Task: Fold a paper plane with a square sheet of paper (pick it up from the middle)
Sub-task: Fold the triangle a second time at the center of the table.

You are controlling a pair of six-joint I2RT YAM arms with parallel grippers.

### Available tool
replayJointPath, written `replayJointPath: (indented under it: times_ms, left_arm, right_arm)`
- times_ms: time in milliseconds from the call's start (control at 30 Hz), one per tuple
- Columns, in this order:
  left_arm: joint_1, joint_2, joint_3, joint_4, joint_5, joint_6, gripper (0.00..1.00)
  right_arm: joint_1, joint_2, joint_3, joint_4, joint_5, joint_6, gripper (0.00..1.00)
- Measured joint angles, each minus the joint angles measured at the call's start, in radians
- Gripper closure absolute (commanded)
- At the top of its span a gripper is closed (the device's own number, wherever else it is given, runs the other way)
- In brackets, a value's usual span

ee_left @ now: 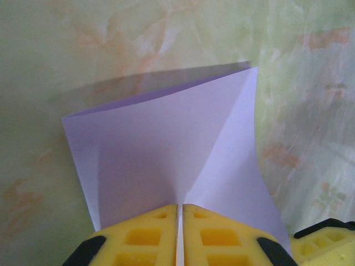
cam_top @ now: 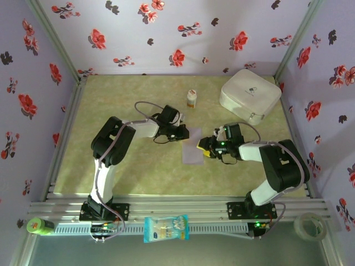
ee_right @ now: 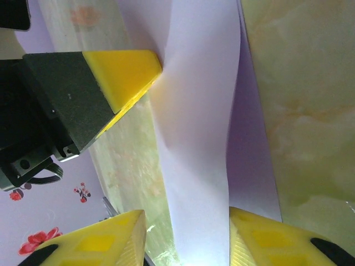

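1. The square sheet of paper (cam_top: pixel 192 152) lies on the green table (cam_top: pixel 133 172), nearer the arm bases than the white rounded case (cam_top: pixel 249 95) and to its left, well apart from it. It looks partly folded into a narrow lavender shape. Its long axis runs from the far side, where the case stands, toward the arm bases.
2. The left gripper (cam_top: pixel 180 133) meets the paper on the long edge facing away from the case. In the left wrist view its yellow fingers (ee_left: pixel 144 238) are pressed together, pinching the paper's (ee_left: pixel 166 155) edge. A raised flap stands beyond them.
3. The right gripper (cam_top: pixel 206 147) comes in from the case's side, at the opposite long edge. In the right wrist view its fingers (ee_right: pixel 255 238) are spread wide. A lifted band of paper (ee_right: pixel 199 111) passes through the gap between them, and I cannot tell whether it touches either pad.
4. The two grippers face each other across the sheet's short width. The next move probably depends on the right gripper closing across that band, square to the long axis, while the left one keeps its pinch.
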Motion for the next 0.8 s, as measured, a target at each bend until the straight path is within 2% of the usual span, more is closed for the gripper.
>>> replayJointPath:
  times_ms: [300,500,667,800]
  left_arm:
    - [0.0,-0.003,0.002,-0.001,0.004,0.006,0.82]
    - [0.003,-0.015,0.002,-0.024,-0.003,0.023,0.75]
    - [0.006,-0.037,0.002,-0.044,-0.018,0.024,0.67]
    - [0.006,-0.069,-0.015,-0.04,-0.024,0.024,0.66]
  right_arm:
    - [-0.001,0.071,0.002,0.064,-0.018,0.035,0.76]
    - [-0.001,0.072,0.002,0.085,-0.018,0.042,0.7]
    - [-0.001,0.072,0.001,0.095,-0.018,0.042,0.71]
    - [-0.001,0.072,0.001,0.108,-0.021,0.042,0.72]
